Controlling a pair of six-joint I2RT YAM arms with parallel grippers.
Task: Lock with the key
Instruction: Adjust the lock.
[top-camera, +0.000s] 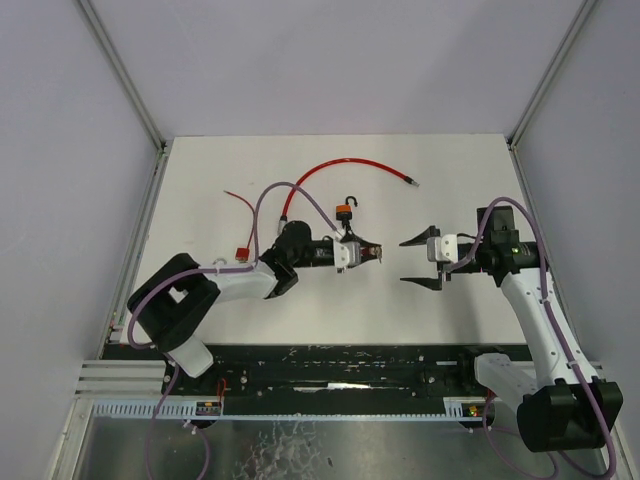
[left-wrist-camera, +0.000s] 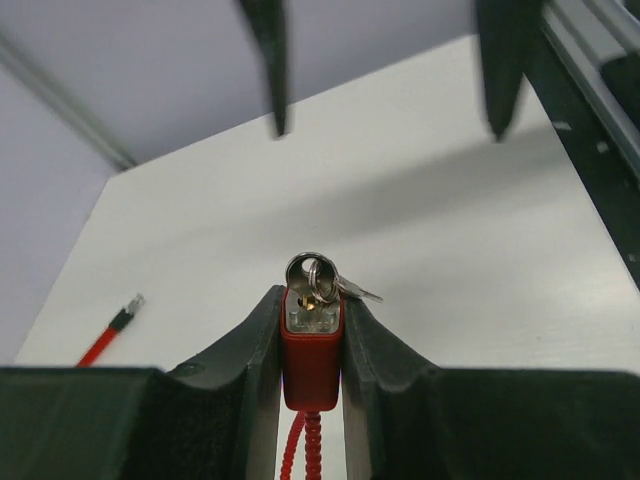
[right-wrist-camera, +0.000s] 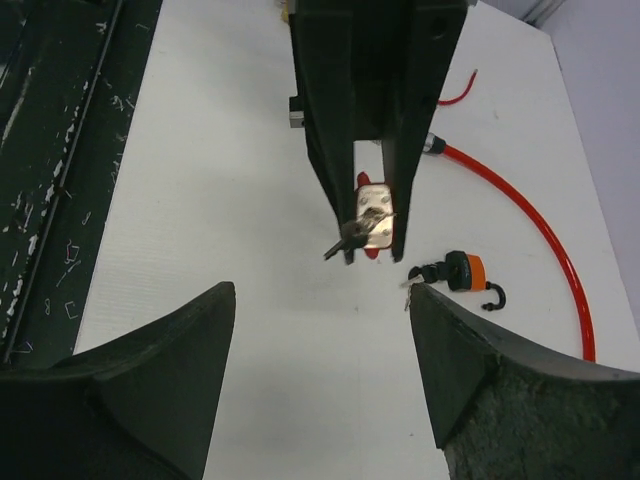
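Observation:
My left gripper is shut on the red body of a cable lock, held above the table with its keyhole end pointing at the right arm. A silver key on a ring sits in the keyhole and also shows in the right wrist view. A separate red cable loops across the far table, and its free end lies loose. My right gripper is open and empty, a short way right of the key and facing it.
An orange padlock with an open shackle and its own keys lies on the table just behind the left gripper, and also shows in the right wrist view. A thin red wire lies at far left. A black rail runs along the near edge.

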